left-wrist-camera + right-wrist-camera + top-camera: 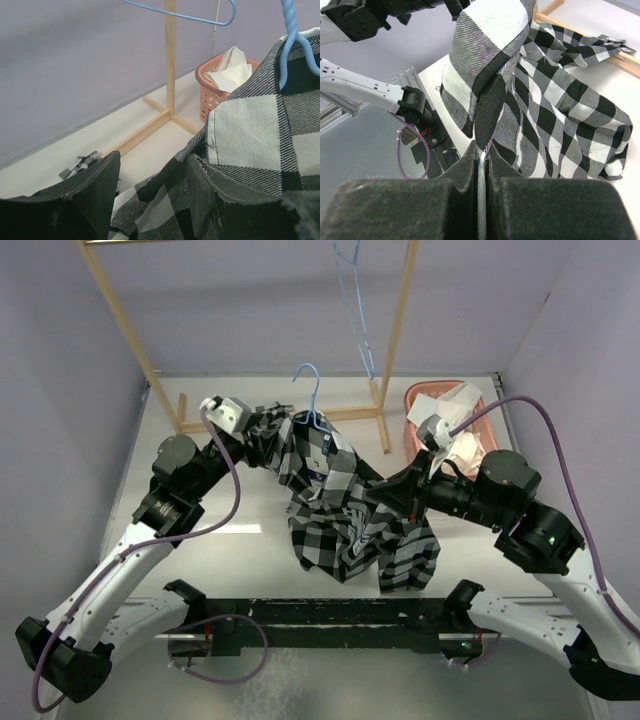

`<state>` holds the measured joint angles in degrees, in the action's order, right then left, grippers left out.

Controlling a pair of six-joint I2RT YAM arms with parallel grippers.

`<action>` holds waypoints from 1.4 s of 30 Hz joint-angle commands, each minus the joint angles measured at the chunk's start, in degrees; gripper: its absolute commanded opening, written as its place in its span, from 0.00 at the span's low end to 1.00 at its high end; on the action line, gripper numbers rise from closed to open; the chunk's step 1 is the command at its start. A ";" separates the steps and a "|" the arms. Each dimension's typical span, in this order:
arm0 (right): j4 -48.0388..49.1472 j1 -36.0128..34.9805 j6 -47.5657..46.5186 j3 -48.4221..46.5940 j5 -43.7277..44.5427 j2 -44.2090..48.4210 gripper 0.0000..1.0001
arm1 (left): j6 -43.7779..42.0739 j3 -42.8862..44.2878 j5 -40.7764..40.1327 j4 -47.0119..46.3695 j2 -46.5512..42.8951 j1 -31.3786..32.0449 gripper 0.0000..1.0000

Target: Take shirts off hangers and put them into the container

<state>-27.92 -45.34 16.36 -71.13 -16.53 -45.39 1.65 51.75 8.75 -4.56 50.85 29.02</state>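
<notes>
On the left half of the table [235, 555], bare white surface is left between the left arm and the plaid shirt [330, 515]. The purple wall [60, 390] runs close along the table's left edge. The left gripper [152, 167] is held at the shirt's upper left shoulder. Its fingers are spread wide, and a fold of checked cloth is seen lying in the gap without being pinched.

The plaid shirt is draped over the middle of the table on a blue hanger [312, 398], whose hook stands clear above the collar. The shirt's lower edge reaches nearly to the black rail by the arm bases. Behind it the wooden rack [398, 340] is set, and a second blue hanger [352, 290] is hung high between its poles.

Right of centre, the right gripper [481, 160] is closed tight on a ridge of the plaid cloth. In the far right corner, the pink basket [415, 395] is placed just beside the rack's foot and near the right wall. The white shirt [462, 398] is piled in it, rising above the rim.
</notes>
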 commanded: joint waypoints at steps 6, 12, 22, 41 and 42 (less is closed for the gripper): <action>4.90 -0.32 0.48 -1.54 -4.29 0.35 0.00 | -1.95 -0.34 2.44 -10.64 4.28 0.47 0.49; 4.87 -0.27 0.47 -1.11 -3.94 0.24 0.00 | -3.94 -0.78 2.03 -13.16 4.94 0.58 0.00; -7.31 -0.29 -1.39 -5.57 2.55 -0.03 0.28 | -16.32 -4.39 -3.26 -21.61 0.54 1.17 0.00; -21.38 -0.28 -2.77 -19.95 22.62 -5.33 0.49 | -56.08 8.93 -33.94 4.10 7.90 21.41 0.00; -20.77 -0.30 -2.18 -19.88 22.63 -6.02 0.48 | -57.91 9.67 -36.39 3.85 8.55 23.66 0.00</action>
<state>-50.26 -45.36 13.76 -90.11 5.06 -47.00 -44.53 55.83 -12.69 -2.37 58.37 45.10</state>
